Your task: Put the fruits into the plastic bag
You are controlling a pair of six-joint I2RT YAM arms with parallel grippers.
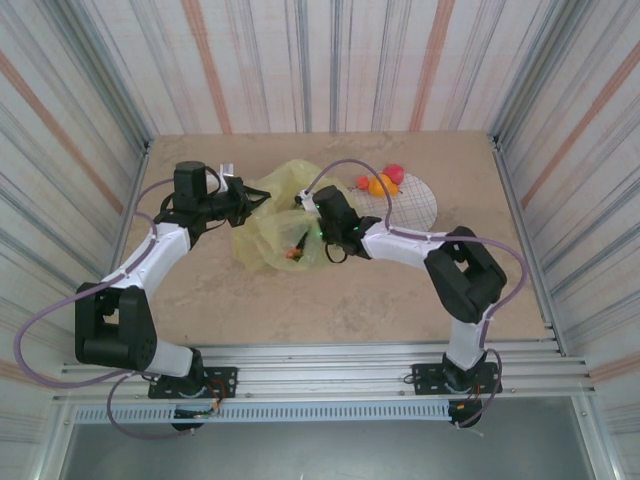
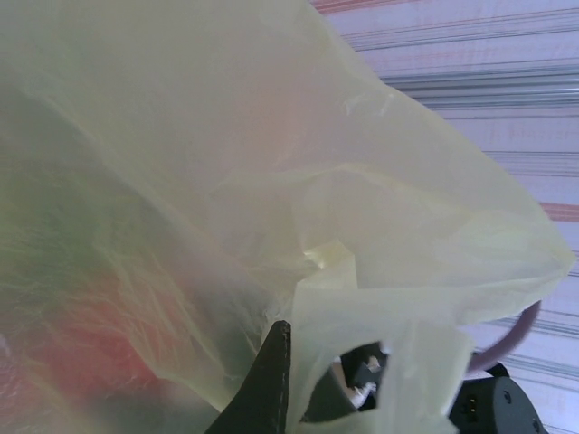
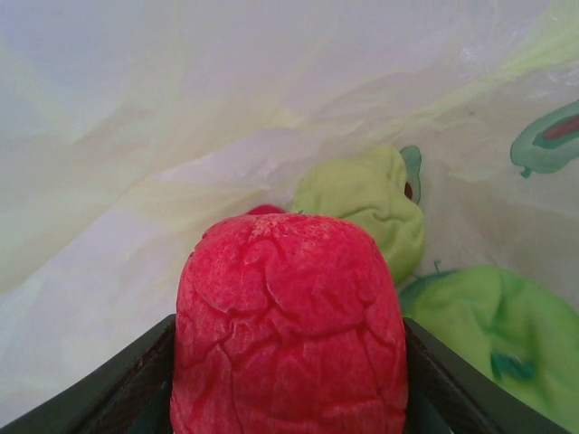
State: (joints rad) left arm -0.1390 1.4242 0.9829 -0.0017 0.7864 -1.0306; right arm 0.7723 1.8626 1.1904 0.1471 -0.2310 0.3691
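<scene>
Inside the plastic bag (image 3: 136,136), right pincer (image 3: 289,371) holds a red fruit (image 3: 289,307).

The bag (image 1: 262,235) is thin, translucent yellow plastic with green prints. It sits crumpled with its mouth open and its upper edge lifted. Inside it, a wrinkled red fruit (image 3: 289,325) sits just in front of two green fruits (image 3: 371,203) that rest against the printed wall. Three more fruits (image 1: 381,184), two red and one orange, cluster together just right of the bag.
</scene>
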